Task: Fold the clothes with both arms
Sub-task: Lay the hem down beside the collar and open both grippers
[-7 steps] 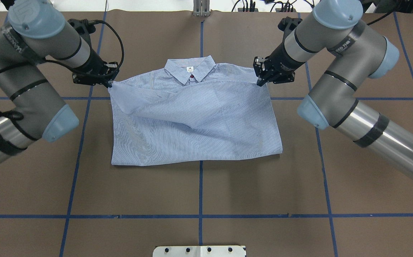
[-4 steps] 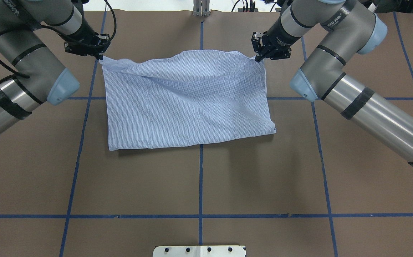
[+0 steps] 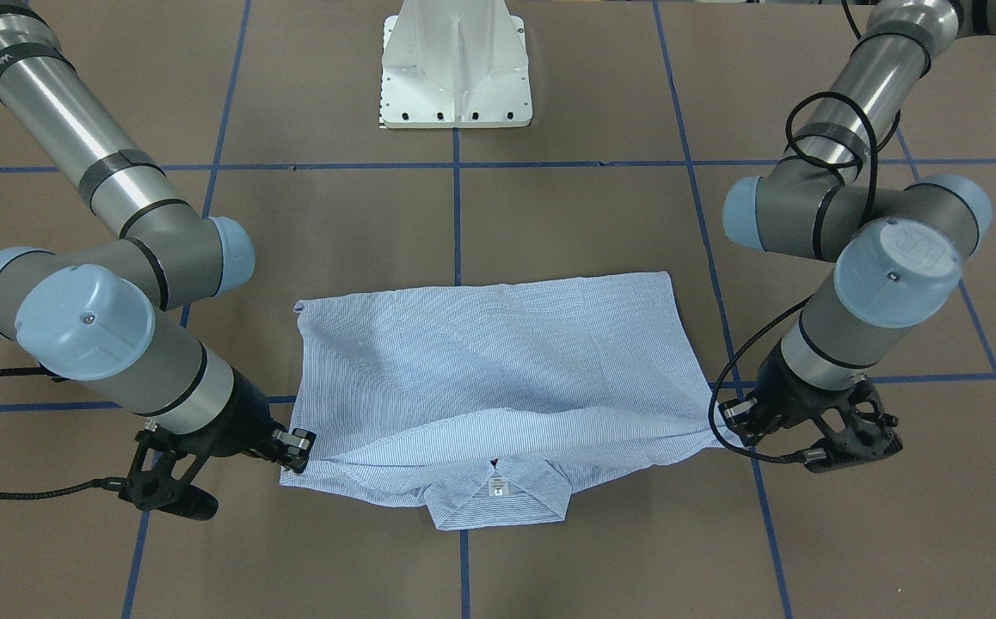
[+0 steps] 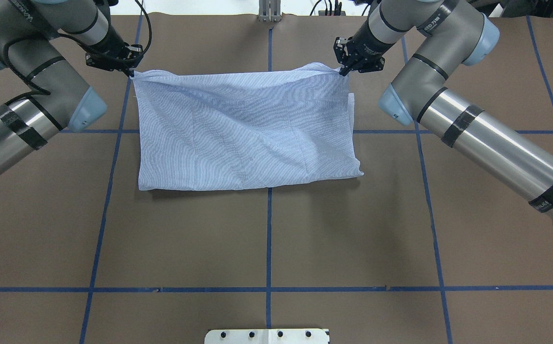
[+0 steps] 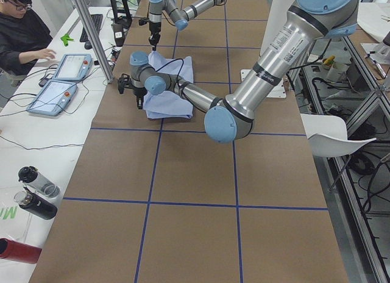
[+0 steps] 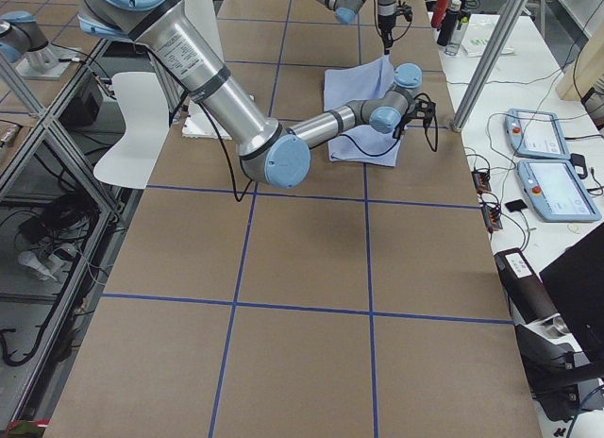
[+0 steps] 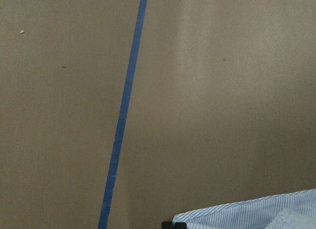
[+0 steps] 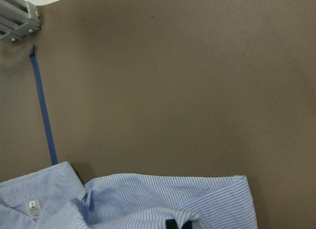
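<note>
Since the earlier overhead frames, both grippers have carried the held edge of the shirt farther from the robot. The collar, exposed a second ago, is now covered in that view. The shirt's near fold has also slid away from the robot.

Left gripper: fingers pressed together on the far left corner of the upper layer. Right gripper: fingers likewise pinching the far right corner. The far edge runs nearly straight between the two, about a hand's width above the table.

In the front-facing view the left gripper and right gripper hold that edge raised. The collar lies flat on the table, projecting from under the edge on the side away from the robot.

The right wrist view shows the collar and its label beside the dark fingertips.

The shirt lies on the far half of the table, astride the centre tape line.
</note>
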Robot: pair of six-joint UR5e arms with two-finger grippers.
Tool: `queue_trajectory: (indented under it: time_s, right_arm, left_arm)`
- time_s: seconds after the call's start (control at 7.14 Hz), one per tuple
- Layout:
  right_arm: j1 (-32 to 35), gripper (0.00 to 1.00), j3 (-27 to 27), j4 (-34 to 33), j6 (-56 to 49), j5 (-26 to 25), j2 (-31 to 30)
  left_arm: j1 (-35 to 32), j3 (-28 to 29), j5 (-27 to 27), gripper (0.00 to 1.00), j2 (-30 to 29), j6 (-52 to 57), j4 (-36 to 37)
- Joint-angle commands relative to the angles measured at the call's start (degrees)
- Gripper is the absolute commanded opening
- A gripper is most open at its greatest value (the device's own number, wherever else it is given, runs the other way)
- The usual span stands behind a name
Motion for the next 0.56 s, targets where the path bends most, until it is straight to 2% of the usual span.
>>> queue_trajectory:
  time_s: [0.0,0.42]
  right_arm:
    - [-0.09,0.00,-1.37,0.32,-0.01,-0.07,0.18]
    - [-0.35,0.00,-0.67,0.41,0.08,0.28,-0.08]
  left_arm:
    - [0.57,2.21,-0.01,0.00,-0.15,-0.60,-4.19]
    - [1.01,2.22,-0.01,0.00,-0.68,-0.69,-4.30]
